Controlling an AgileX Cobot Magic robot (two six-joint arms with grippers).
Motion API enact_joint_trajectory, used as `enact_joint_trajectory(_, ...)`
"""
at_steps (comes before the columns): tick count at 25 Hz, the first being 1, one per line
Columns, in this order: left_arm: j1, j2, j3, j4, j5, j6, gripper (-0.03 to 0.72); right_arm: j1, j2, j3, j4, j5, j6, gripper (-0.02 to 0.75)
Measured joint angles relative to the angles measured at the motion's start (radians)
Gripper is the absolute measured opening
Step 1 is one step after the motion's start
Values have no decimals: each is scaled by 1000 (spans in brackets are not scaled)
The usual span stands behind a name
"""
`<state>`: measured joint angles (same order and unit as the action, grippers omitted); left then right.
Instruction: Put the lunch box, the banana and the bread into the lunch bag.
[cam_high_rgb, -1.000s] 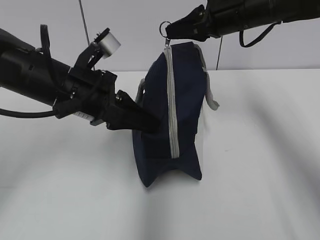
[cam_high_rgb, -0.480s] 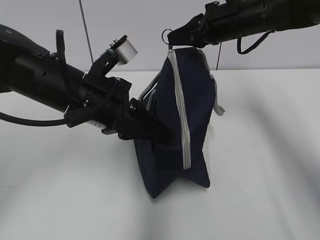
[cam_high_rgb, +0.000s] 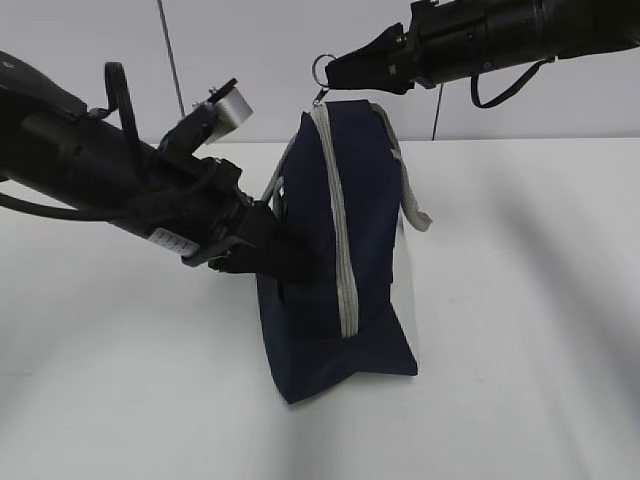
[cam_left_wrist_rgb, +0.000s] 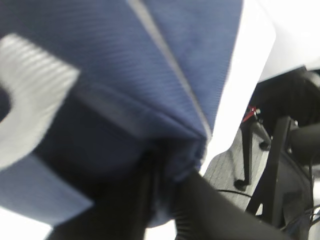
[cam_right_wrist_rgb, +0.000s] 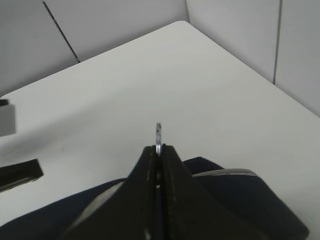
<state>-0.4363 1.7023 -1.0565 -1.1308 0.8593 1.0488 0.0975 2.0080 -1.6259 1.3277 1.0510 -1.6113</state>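
A: Navy fabric fills most of what I see: the lunch bag stands upright on the white table, about midway between its left and right edges, with its grey zipper running down the side that faces us.

B: And the 2 hands?

A: The right hand is above the bag's top. Its fingers are pressed flat together on the ring pull, and the ring sticks out just past their tips.

B: The left one?

A: The left hand is against the bag's left side, roughly halfway up. In the left wrist view its dark fingers are closed on a bunched fold of the blue cloth.

B: Anything else on the bag?

A: A grey webbing handle hangs loose on the right, over the white side panel.

B: Lunch box, banana, bread?

A: None shows in any view; I cannot tell whether they are inside.
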Motion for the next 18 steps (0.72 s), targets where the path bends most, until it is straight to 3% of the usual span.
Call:
enact_joint_trajectory(2,33,-2,0,2,1,-27,193,0,0,0,-2,34,0,-16)
enact_joint_trajectory(4,68,-9,0,-1,3,-42,368,0,0,0,-14,60,-2,-16)
enact_joint_trajectory(7,131,-25,0,-33,31,-47,529,0,0,0,-21,78,-3,-16)
enact_joint_trajectory(13,233,-54,0,-135,120,-48,582,0,0,0,-24,83,-6,-16)
enact_joint_trajectory(18,260,-64,0,-254,61,-49,584,-1,0,0,-24,60,-10,-16)
